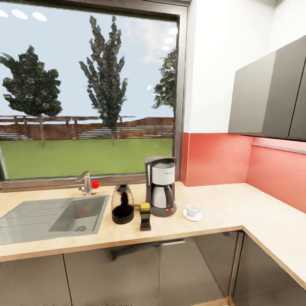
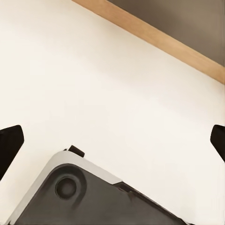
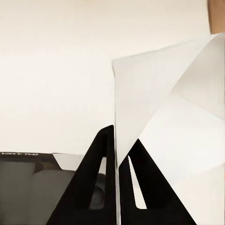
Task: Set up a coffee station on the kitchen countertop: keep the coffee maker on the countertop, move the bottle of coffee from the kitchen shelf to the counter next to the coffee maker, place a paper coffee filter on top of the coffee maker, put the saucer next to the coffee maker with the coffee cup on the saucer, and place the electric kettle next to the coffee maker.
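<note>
Between the two black fingers of my right end effector (image 3: 117,161), in the right wrist view, stands the paper coffee filter (image 3: 173,112): the fingers are closed on its lower edge, and the white folded sheet fans outward past the fingertips. Pale floor lies behind it.

My left end effector (image 2: 112,140) is spread wide with nothing held; its dark fingertips (image 2: 9,143) sit at opposite margins of the left wrist view, over pale floor and part of my base (image 2: 84,197).

On the tabletop (image 1: 238,212), in the head view, the coffee maker (image 1: 160,185) stands to the right of the sink (image 1: 51,219). The electric kettle (image 1: 122,204) stands just beside it on the sink side. The bottle of coffee (image 1: 145,216) stands in front, between the two. The coffee cup (image 1: 192,210) rests on the saucer (image 1: 192,216) just beside the coffee maker's other side.
</note>
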You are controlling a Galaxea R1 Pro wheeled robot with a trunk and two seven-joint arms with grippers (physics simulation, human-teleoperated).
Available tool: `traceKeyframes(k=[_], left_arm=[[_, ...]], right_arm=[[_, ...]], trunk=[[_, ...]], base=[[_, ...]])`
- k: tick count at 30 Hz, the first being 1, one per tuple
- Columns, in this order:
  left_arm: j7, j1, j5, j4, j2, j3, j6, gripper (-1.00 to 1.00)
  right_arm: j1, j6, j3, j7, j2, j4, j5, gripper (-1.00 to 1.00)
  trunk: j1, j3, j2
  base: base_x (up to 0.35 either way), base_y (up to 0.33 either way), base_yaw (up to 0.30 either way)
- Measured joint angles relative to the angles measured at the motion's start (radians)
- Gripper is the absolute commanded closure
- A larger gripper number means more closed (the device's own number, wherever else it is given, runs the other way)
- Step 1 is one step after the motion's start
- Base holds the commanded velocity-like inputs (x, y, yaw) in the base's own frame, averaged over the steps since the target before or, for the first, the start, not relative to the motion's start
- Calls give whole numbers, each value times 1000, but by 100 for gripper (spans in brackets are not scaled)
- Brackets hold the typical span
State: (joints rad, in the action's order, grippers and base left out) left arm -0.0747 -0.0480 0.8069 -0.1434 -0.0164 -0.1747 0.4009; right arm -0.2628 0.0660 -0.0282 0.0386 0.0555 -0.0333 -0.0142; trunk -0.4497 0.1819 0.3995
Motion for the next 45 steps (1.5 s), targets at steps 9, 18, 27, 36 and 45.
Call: traceKeyframes(k=[9,18,27,36,45], left_arm=[[0,0,0,0,0,1,3,-100],[0,0,0,-1,0,2,6,-100],[0,0,-9,-7,-16,-1,6,-100],[-3,0,-9,-4,-31,-6,16,-100],[-8,1,-6,-10,-31,-8,13,-100]], right_arm=[[0,2,0,-2,3,0,-2,100],[5,-6,0,6,9,0,-5,100],[-29,-26,-41,3,-17,3,25,100],[-9,-20,-35,6,-34,4,30,100],[-8,-19,-33,2,-33,4,33,100]], trunk=[[0,0,0],[0,0,0],[0,0,0],[0,0,0],[0,0,0]], base=[[-111,-254,126],[-39,-40,2],[0,0,0],[0,0,0],[-36,0,0]])
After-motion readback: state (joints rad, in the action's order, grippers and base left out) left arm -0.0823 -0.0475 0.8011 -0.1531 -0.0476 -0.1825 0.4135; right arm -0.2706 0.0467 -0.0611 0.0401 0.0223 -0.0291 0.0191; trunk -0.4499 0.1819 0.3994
